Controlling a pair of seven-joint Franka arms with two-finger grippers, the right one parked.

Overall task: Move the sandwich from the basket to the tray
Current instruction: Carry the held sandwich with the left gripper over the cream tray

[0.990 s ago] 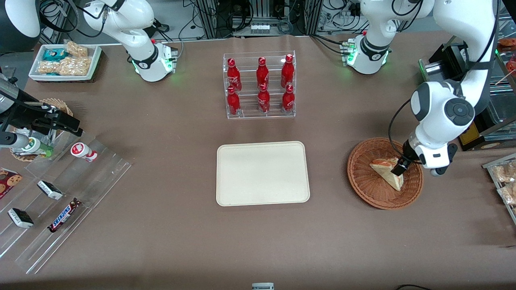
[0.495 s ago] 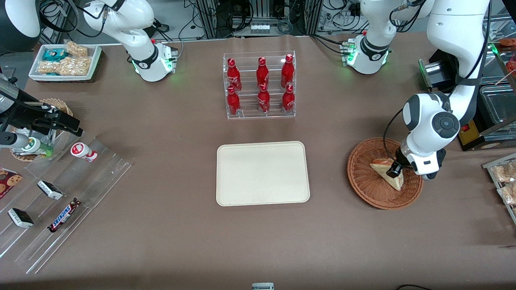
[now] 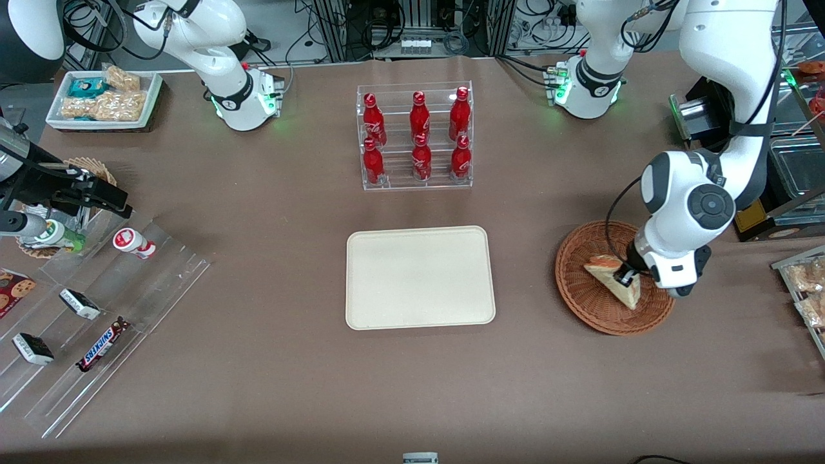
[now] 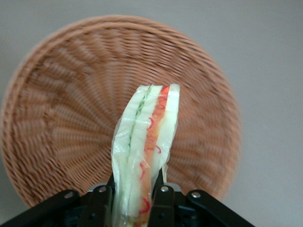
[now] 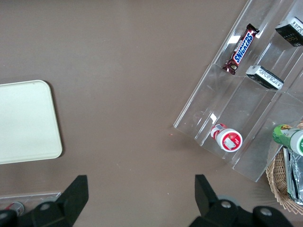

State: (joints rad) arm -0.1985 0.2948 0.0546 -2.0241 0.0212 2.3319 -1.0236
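Gripper (image 3: pixel 624 278) over basket (image 3: pixel 583 290), fingers (image 4: pixel 162 201) clamped on both faces of sandwich (image 3: pixel 612 280). Sandwich within basket's outline in front view, one end tilted up; wrist view shows cut edge with red and green filling (image 4: pixel 150 137) against the weave (image 4: pixel 71 123). Contact with basket floor cannot be told. Tray (image 3: pixel 420 277) flat on table, well apart, toward parked arm's end.

My gripper (image 3: pixel 625 278) is over the round reddish-brown woven wicker basket (image 3: pixel 588 301), clamped on the triangular cream-bread wedge sandwich (image 3: pixel 611 280); flat rectangular cream tray (image 3: pixel 419 277) lies beside the basket toward the parked arm's end, apart from it
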